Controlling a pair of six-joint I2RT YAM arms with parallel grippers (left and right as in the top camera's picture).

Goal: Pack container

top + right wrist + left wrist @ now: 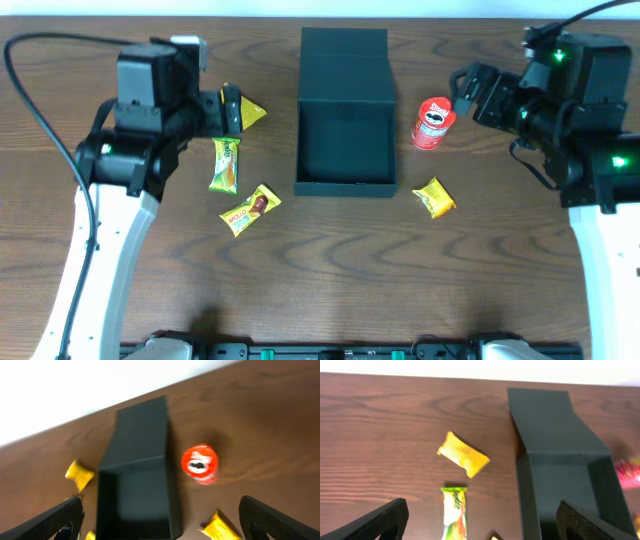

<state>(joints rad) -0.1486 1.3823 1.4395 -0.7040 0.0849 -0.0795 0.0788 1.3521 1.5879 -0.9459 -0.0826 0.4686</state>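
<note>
Wood table point(330, 260): open container point(345, 140), long axis near-to-far, lies centred between left gripper point(233, 110) and right gripper point(465, 92), both spread, empty.

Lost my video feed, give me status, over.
Left gripper, right gripper open, empty. Container open, nothing inside. Packets, red can loose beside it, nothing blocking.

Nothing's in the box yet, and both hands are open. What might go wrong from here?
The red chip can stands near the right hand; a glancing touch might topple it and send it rolling. The flat green-yellow packet near the left hand may slide instead of being gripped. A bump might shift the container.
</note>
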